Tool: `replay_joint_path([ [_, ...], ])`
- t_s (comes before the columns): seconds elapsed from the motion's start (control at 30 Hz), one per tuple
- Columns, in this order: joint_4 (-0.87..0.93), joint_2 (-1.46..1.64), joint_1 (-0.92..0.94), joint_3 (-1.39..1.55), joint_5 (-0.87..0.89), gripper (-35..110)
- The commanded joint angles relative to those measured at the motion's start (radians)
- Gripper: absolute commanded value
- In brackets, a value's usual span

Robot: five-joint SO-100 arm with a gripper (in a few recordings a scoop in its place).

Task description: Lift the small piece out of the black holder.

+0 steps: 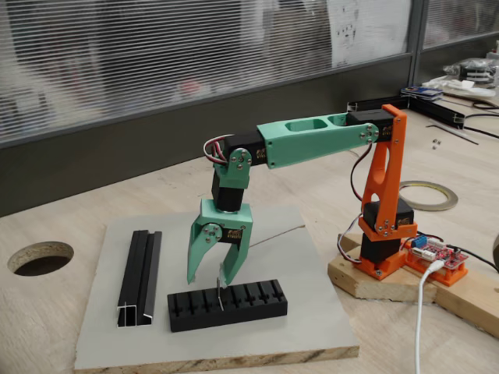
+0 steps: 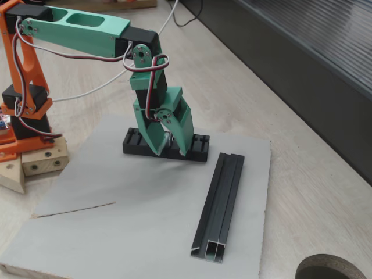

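Observation:
The black holder (image 1: 257,305) lies near the front edge of the grey board, its slotted top facing up. The small piece (image 1: 221,291), a thin light metal strip, stands upright in a slot near the holder's middle. My green gripper (image 1: 209,279) points straight down over the holder's left half, open, with its right finger close beside the strip and the left finger hanging past the holder's far edge. In the other fixed view the gripper (image 2: 170,152) straddles the holder (image 2: 200,143), and the strip (image 2: 168,138) shows faintly between the fingers.
A long black channel rail (image 1: 140,276) (image 2: 221,203) lies on the grey board (image 1: 312,312) beside the holder. A thin crack runs into the board from its edge. The orange arm base (image 1: 386,226) stands on a wooden block. A round hole (image 1: 39,257) is cut in the table.

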Motion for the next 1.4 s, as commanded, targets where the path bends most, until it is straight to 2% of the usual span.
replay_joint_path([
  [0.0,0.014,0.02,-0.014,-0.002,0.032,39],
  [0.53,0.008,0.018,-0.087,0.0,0.034,39],
  [1.37,0.006,-0.043,-0.071,0.0,0.034,39],
])
